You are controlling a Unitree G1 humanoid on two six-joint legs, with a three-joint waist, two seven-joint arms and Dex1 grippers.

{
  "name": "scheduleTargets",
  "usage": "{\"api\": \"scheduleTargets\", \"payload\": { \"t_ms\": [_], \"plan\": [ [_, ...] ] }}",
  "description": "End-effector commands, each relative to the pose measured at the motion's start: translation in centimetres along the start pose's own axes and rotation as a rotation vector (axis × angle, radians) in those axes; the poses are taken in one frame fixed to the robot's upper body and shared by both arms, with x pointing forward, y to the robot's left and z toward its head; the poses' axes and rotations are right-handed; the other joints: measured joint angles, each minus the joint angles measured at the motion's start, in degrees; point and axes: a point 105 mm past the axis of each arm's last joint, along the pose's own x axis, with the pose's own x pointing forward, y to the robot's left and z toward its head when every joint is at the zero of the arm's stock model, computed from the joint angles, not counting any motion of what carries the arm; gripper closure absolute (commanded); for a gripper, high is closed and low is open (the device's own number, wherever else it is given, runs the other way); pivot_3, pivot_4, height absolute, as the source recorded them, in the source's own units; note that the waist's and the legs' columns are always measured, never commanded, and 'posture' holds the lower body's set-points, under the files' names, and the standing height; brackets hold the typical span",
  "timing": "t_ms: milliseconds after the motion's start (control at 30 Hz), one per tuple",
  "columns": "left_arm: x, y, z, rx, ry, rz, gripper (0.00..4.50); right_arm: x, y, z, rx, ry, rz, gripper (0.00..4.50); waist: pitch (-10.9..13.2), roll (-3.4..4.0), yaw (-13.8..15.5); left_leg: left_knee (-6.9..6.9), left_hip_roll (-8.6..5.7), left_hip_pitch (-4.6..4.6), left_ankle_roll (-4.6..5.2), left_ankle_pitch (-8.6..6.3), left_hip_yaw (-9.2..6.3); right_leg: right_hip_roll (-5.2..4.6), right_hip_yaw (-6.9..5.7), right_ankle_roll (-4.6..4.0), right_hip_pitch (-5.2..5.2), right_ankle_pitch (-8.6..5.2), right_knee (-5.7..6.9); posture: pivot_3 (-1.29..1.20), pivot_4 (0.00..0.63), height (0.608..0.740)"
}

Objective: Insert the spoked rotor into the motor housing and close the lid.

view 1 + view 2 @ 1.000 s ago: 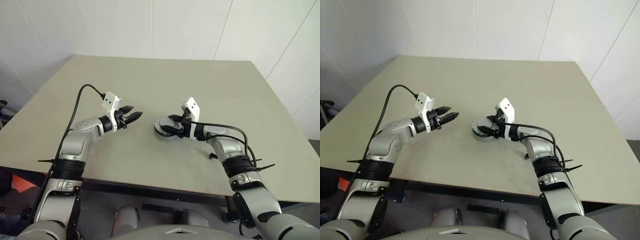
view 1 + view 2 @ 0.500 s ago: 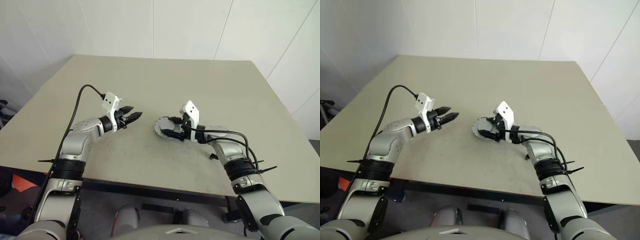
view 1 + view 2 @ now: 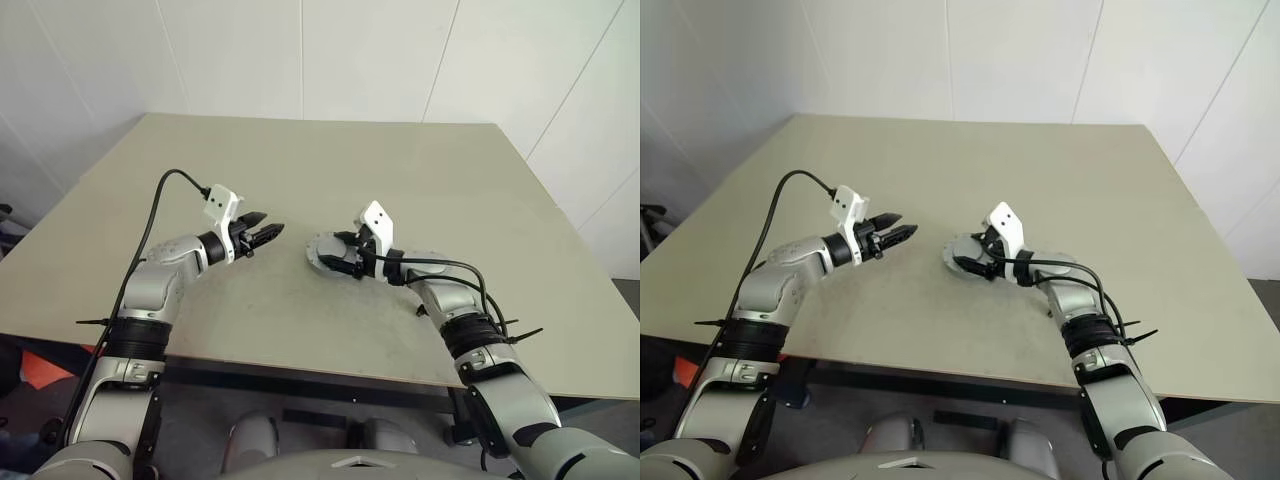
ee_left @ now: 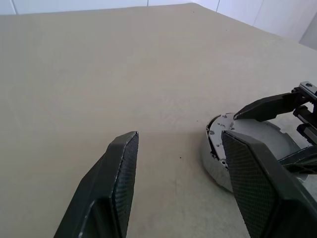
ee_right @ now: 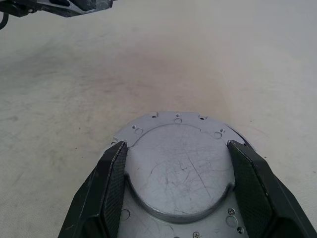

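**Right hand straddles the nearly closed motor assembly while the left waits beside it**

White panelled walls close in behind a plain beige table (image 3: pixel 420 170) that carries a single round metal stack just right of the frame's middle in the head views. Seen through the right wrist camera, this is the motor housing (image 5: pixel 148 218), its flange dotted with small holes and screws, with a scratched silver lid (image 5: pixel 178 168) sitting slightly tilted on top. No windings and no spoked disc can be seen, so I'd judge the rotor is already inside, though that can't be checked from here.

The right hand (image 3: pixel 338 258) reaches in from the lower right, its two black fingers (image 5: pixel 111 183) spread wide to either side of the raised lid. They stand just beside or against its rim; I can't tell whether they press on it. That straddle looks meant to centre the cover or hold the stack steady rather than to lift it.

The left hand (image 3: pixel 265 236) hovers above the table at centre-left, pointing toward the housing but well apart from it, fingers parted and holding nothing. It looks parked there to stay out of the way while remaining ready to help.

The job seems close to finished.
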Motion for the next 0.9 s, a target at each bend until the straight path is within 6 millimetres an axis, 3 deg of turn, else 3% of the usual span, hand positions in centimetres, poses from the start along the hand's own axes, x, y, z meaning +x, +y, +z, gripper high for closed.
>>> {"api": "scheduleTargets", "payload": {
  "t_ms": [33, 333, 500, 900],
  "plan": [
    [-0.2, 0.1, 1.4, 0.039, -0.038, 0.005, 1.68, -0.1, -1.4, 1.3, 0.004, -0.054, -0.073, 1.39, 0.01, -0.01, -0.05, 0.0, 0.0, 0.0, 0.0, 0.0, 0.0, 0.0, 0.0, 0.0, 0.0, 0.0, 0.0, 0.0, 0.0, 0.74],
    [-0.1, 0.2, 1.2, 0.036, -0.033, 0.01, 1.68, -0.3, -1.9, 3.7, 0.016, -0.191, -0.099, 1.39, 0.06, -0.02, -0.39, -0.11, -0.03, -0.37, 0.05, -0.03, 0.01, 0.0, 0.04, -0.03, -0.33, 0.02, 0.0, 0.0, 0.0, 0.74],
    [-0.1, 0.3, 1.2, 0.036, -0.032, 0.016, 1.68, -0.3, -1.5, 3.1, 0.002, -0.158, -0.068, 1.39, 0.06, -0.02, -0.6, -0.22, -0.04, -1.13, 0.06, -0.02, 0.01, 0.02, 0.05, -0.51, -1.12, 0.17, 0.12, 0.0, 0.0, 0.74],
    [-0.1, 0.3, 1.1, 0.037, -0.029, 0.014, 1.68, -1.0, -1.4, 2.2, -0.031, -0.112, -0.046, 1.39, 0.06, -0.02, -0.43, -0.16, -0.04, -1.07, 0.04, -0.01, 0.01, 0.01, 0.05, -0.5, -1.04, 0.15, 0.14, 0.0, 0.0, 0.74]
  ]
}}
